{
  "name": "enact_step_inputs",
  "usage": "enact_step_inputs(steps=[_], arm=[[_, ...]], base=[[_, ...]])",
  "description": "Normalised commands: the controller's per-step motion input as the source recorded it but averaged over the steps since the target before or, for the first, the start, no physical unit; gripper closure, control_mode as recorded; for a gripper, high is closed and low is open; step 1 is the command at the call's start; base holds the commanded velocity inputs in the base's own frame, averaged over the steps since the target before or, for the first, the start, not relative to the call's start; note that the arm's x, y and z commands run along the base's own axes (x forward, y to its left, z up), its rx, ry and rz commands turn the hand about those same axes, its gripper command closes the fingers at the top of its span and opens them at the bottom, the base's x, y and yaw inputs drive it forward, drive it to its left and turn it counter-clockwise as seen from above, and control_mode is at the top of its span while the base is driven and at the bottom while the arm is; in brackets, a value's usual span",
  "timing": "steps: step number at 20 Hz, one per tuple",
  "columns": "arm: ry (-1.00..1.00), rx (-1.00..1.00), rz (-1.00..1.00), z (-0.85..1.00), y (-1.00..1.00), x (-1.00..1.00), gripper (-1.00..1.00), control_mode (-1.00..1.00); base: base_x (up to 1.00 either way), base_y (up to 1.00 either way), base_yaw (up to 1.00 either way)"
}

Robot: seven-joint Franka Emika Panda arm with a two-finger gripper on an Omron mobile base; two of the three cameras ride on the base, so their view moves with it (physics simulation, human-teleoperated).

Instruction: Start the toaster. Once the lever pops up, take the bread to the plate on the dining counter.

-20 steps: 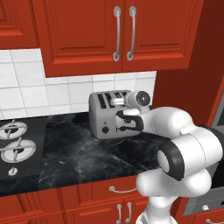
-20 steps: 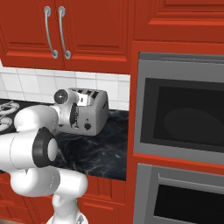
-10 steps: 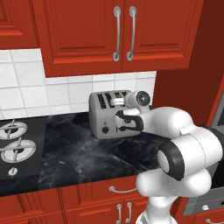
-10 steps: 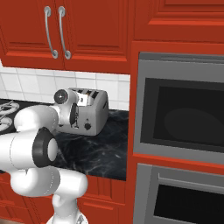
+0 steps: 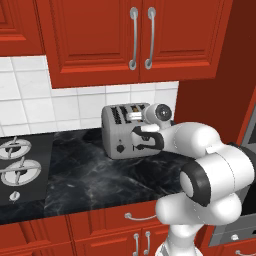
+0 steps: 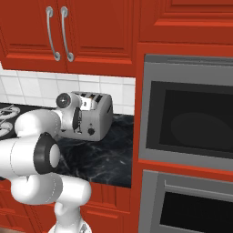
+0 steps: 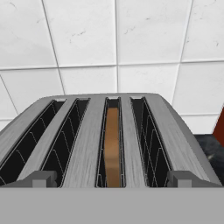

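Black marble tabletop [image 5: 100, 170] under red cabinets, white tile behind, stove burners [image 5: 17, 167] at left. Toaster [image 5: 122, 131] far on tabletop, against the tile, front face with knobs toward the robot. Hand [image 5: 145, 139] right at the toaster's near face, wrist above the slots, fingers spread wide, holding nothing. Bread [image 7: 112, 146] down in the third slot from left in hand view, standing on edge, long axis running near-to-far along the slot, top edge below the slot rim. Slots straight ahead and below the hand. Two grey tabs [image 7: 39, 178] at near edge of hand view are the gripper's own fingers. Likely next: pressing a lever down, judging by position.
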Motion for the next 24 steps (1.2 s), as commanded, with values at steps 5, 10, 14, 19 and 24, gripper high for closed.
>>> enact_step_inputs(steps=[5,10,14,19,24], arm=[[0.0,0.0,0.0,0.0,0.0,0.0,-1.0,-1.0],[0.0,0.0,0.0,0.0,0.0,0.0,-1.0,-1.0],[0.0,0.0,0.0,0.0,0.0,0.0,-1.0,-1.0],[0.0,0.0,0.0,0.0,0.0,0.0,-1.0,-1.0],[0.0,0.0,0.0,0.0,0.0,0.0,-1.0,-1.0]], base=[[0.0,0.0,0.0],[0.0,0.0,0.0],[0.0,0.0,0.0],[0.0,0.0,0.0],[0.0,0.0,0.0]])
